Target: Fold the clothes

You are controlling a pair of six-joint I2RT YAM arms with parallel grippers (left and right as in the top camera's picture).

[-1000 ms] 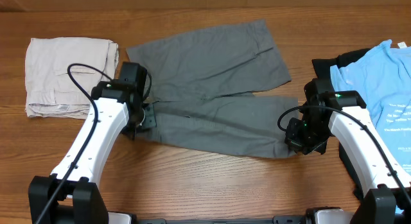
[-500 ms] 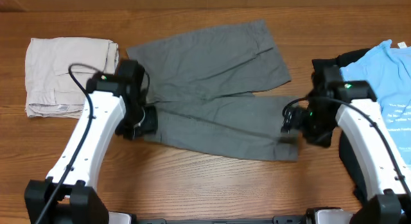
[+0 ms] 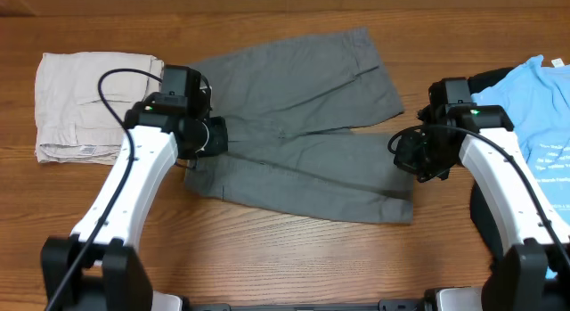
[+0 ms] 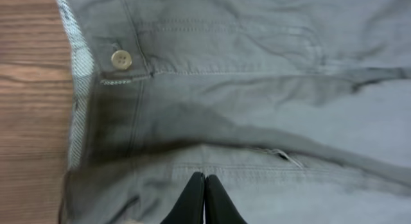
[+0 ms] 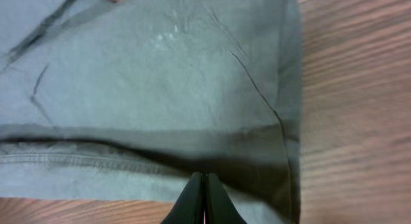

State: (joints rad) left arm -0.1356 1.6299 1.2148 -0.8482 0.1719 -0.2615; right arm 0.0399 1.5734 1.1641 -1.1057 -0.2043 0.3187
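Note:
The mid-grey shorts [image 3: 294, 88] lie spread across the middle of the table, one leg toward the far right and the other along the near side. My left gripper [image 3: 214, 137] is shut and empty above the waistband end; in the left wrist view the fingertips [image 4: 205, 179] hover over the grey fabric [image 4: 257, 70] near a button [image 4: 120, 58]. My right gripper [image 3: 403, 155] is shut and empty above the hem end of the near leg; in the right wrist view the fingertips [image 5: 205, 179] hover over the cloth [image 5: 160, 76] beneath.
Folded beige shorts [image 3: 93, 102] sit at the far left. A light-blue printed T-shirt [image 3: 534, 124] lies over a black garment [image 3: 485, 79] at the right edge. Bare wooden table [image 3: 294, 257] runs along the near side.
Both grippers have moved away from the near edge toward the far side.

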